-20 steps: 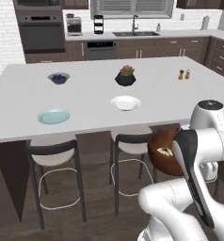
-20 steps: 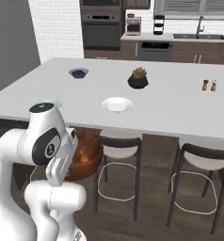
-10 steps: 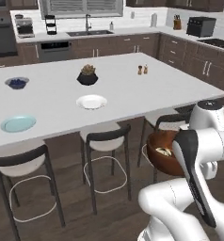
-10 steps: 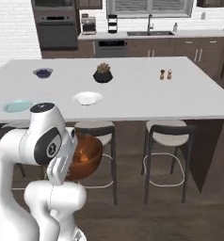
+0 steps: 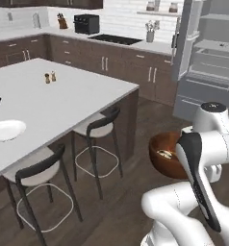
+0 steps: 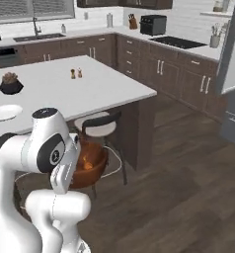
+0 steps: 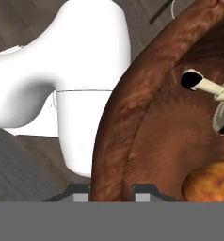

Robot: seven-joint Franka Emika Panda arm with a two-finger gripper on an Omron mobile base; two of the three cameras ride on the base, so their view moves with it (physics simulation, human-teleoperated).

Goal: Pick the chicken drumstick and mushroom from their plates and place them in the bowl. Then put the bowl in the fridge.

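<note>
My gripper [image 7: 112, 190] is shut on the near rim of the reddish-brown bowl [image 7: 147, 117], one finger on each side of the wall. The bowl [image 5: 165, 154] hangs low in front of my base, beside the arm, and from the other side the bowl [image 6: 90, 167] sits under my elbow. Inside it lies the chicken drumstick [image 7: 206, 85], its thin bone end pointing at the rim and orange-brown meat lower down. A pale piece at the frame edge looks like the mushroom [image 7: 221, 117]. The grey fridge [image 5: 210, 57] stands open ahead to the right. One white plate [image 5: 6, 129] rests on the island.
The white island counter [image 5: 63, 103] with two dark stools [image 5: 95, 129] lies to my left. On it stand small shakers [image 5: 50, 77] and a potted plant [image 6: 10, 83]. Dark cabinets [image 6: 183, 74] line the back wall. Wooden floor [image 6: 188, 178] stretches toward the fridge.
The whole picture has swung: my base has turned right, the island slid left and the open fridge came into sight. The bowl stays gripped in the same place beside my arm.
</note>
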